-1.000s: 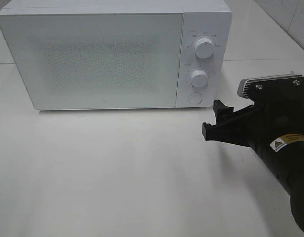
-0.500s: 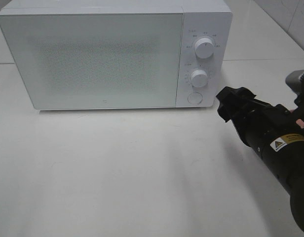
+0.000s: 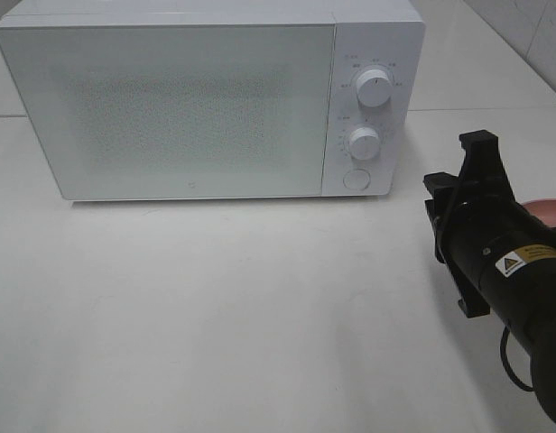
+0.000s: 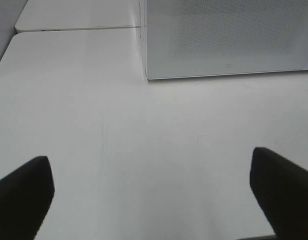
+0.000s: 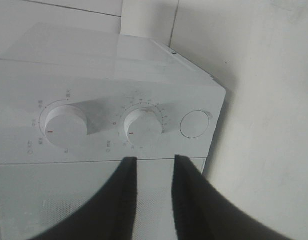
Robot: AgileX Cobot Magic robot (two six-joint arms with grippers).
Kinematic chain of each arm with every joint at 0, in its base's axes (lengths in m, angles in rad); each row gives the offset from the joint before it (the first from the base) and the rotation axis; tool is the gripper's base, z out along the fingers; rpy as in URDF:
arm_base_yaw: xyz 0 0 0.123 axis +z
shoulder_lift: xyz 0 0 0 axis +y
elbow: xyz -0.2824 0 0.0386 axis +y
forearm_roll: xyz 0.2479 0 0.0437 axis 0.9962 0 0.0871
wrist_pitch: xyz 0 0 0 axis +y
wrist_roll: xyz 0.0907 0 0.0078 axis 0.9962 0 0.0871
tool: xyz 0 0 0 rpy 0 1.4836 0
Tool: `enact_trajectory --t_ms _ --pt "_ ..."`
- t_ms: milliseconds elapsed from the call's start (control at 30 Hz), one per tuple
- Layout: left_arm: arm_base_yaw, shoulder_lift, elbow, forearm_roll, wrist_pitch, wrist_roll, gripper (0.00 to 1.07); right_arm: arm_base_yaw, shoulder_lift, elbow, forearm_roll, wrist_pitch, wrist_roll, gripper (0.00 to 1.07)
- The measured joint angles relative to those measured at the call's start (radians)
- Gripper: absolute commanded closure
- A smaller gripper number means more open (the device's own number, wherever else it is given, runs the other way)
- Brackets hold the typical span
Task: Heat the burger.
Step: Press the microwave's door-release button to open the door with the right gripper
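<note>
Plainly, our right gripper (image 5: 152, 158), fingers narrowly parted and empty, faced the microwave's (image 3: 170, 108) lower dial (image 5: 144, 127); we saw no burger.

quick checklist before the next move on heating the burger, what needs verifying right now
1. microwave door open for loading: not ok, it is closed.
2. burger located: cannot tell; no view shows it, only a sliver of pink plate behind the right arm.
3. right gripper empty: ok, jaws narrowly apart, nothing between them.
4. right gripper facing the controls: ok, the lower knob and round button sit right ahead in its wrist view.
5. left gripper out of the way: ok, wide open, empty, over bare table.
</note>
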Motion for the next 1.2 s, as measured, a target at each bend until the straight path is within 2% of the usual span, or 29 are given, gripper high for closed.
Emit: enact_trajectory --t_ms 33,100,333,500,800,900,1200 --pt "0.000 0.000 0.000 0.000 0.000 0.000 0.07 0.000 0.000 0.000 0.000 0.000 0.000 0.90" --pt "0.000 0.000 0.000 0.000 0.000 0.000 0.07 0.000 0.000 0.000 0.007 0.029 0.077 1.05" --pt "0.000 0.000 0.000 0.000 0.000 0.000 0.07 0.000 0.007 0.000 0.003 0.118 0.114 1.05" --pt "0.000 0.000 0.000 0.000 0.000 0.000 0.07 0.000 0.071 -0.007 0.003 0.148 0.121 1.05" --pt "0.000 0.000 0.000 0.000 0.000 0.000 0.07 -0.001 0.181 -0.089 0.000 0.151 0.142 1.05" --pt "0.000 0.000 0.000 0.000 0.000 0.000 0.07 -0.016 0.208 -0.120 -0.011 0.147 0.147 1.05" --pt "0.000 0.000 0.000 0.000 0.000 0.000 0.07 -0.142 0.277 -0.258 -0.114 0.147 0.152 1.05"
